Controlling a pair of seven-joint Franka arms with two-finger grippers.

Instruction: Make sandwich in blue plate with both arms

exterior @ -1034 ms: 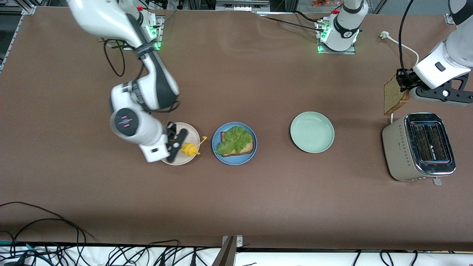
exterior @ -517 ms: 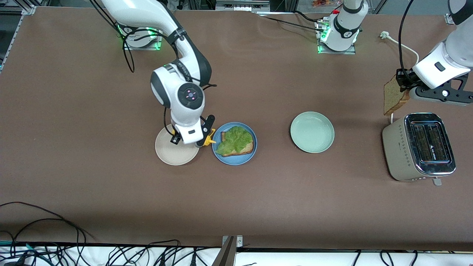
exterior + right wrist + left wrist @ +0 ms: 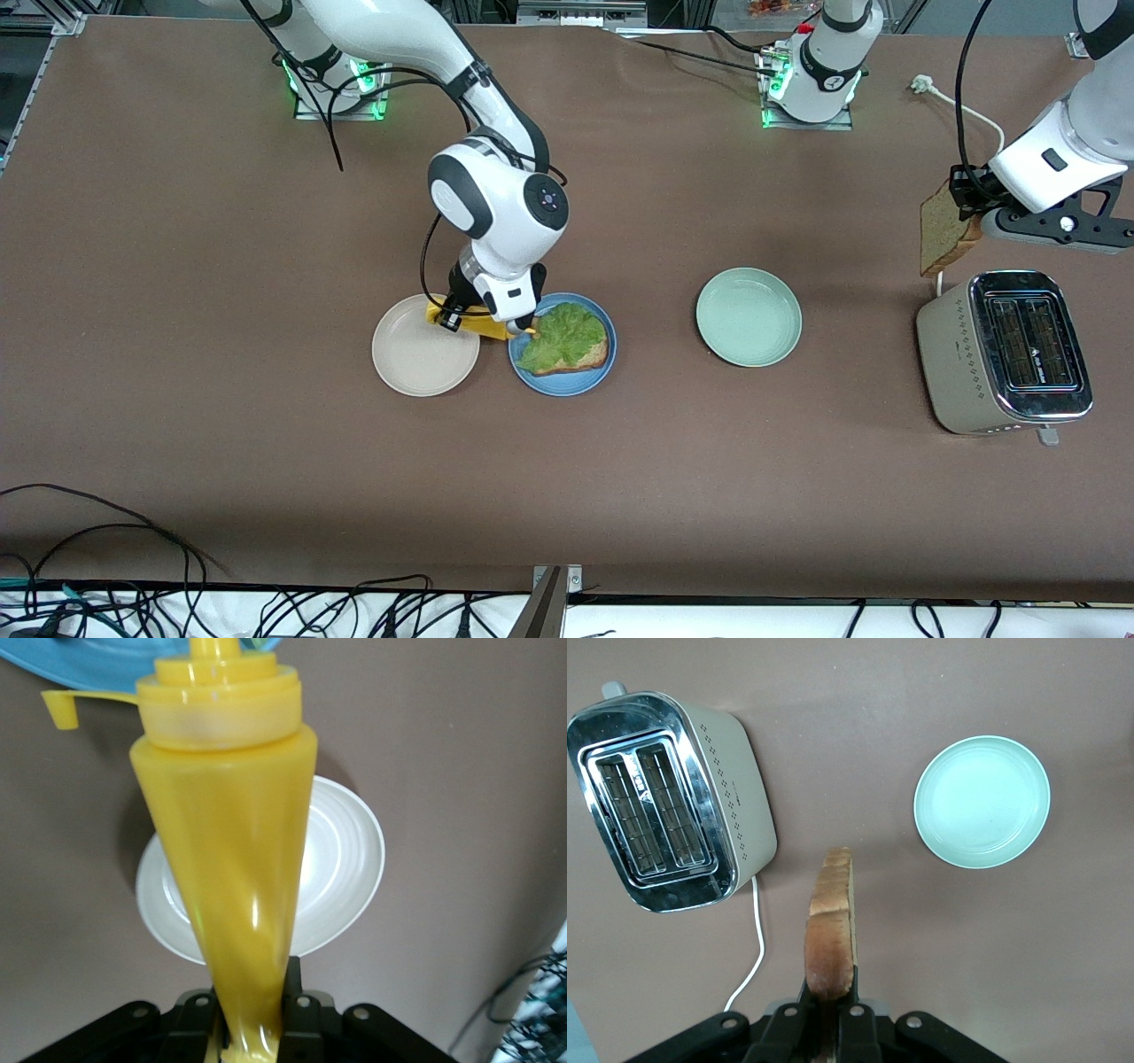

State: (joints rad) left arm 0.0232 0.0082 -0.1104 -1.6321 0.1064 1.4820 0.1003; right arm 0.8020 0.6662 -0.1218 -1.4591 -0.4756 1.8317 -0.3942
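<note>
The blue plate [image 3: 562, 383] holds one bread slice [image 3: 592, 355] with a green lettuce leaf [image 3: 563, 335] on top. My right gripper [image 3: 462, 319] is shut on a yellow squeeze bottle [image 3: 483, 326]. The bottle is tilted, with its nozzle at the blue plate's edge by the lettuce. In the right wrist view the bottle [image 3: 230, 859] fills the middle between the jaws [image 3: 251, 1014], and the blue plate [image 3: 97, 665] shows at its tip. My left gripper [image 3: 967, 206] is shut on the second bread slice [image 3: 944, 235], which hangs on edge above the table beside the toaster. The slice also shows in the left wrist view [image 3: 831, 930].
A beige plate [image 3: 416, 363] lies beside the blue plate toward the right arm's end. A pale green plate [image 3: 749, 317] lies toward the left arm's end. A toaster [image 3: 1005, 352] with a white cord [image 3: 961, 106] stands near the left gripper.
My right arm has swung from over the beige plate to the blue plate's edge, carrying the yellow bottle. The left arm and its bread slice have not moved.
</note>
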